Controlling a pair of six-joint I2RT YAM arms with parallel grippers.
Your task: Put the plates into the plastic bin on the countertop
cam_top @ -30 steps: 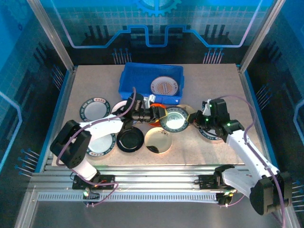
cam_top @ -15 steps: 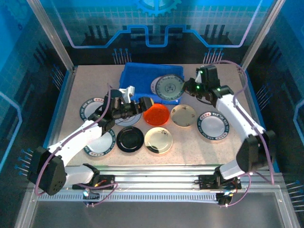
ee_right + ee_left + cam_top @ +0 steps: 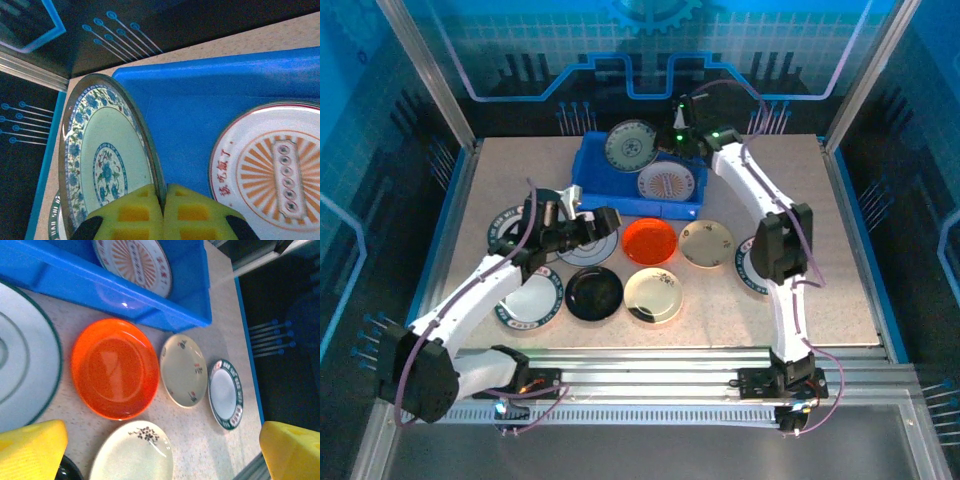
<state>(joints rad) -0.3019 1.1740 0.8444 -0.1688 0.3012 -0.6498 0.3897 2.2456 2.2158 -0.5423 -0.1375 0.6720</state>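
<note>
Beige speckled countertop [image 3: 840, 210] inside a blue-lit enclosure, seen from above and from both wrists.

Right gripper [image 3: 163, 212]: the yellow pads are pinched together on the lower rim of a teal-patterned plate [image 3: 105, 165]. It holds the plate tilted on edge over the left part of the plastic bin [image 3: 200, 95], towards the bin's far side in the top view. A white plate with an orange sunburst [image 3: 280, 170] lies flat in the bin's right half.

Left gripper [image 3: 598, 224]: the jaws are spread wide and grasp nothing. It hovers over a grey-white plate [image 3: 20, 370] just in front of the bin's near wall.

Plates on the countertop: an orange-red plate [image 3: 114, 367] lies just right of the left gripper, and a beige plate [image 3: 184, 370] lies close beside the orange-red one. Beyond it is a white plate with a dark rim [image 3: 226, 394], partly hidden by the right arm from above. Nearer the arm bases are a cream plate [image 3: 653, 295] and a glossy black plate [image 3: 594, 294]. Two more dark-rimmed plates [image 3: 510, 228] lie at the left.
</note>
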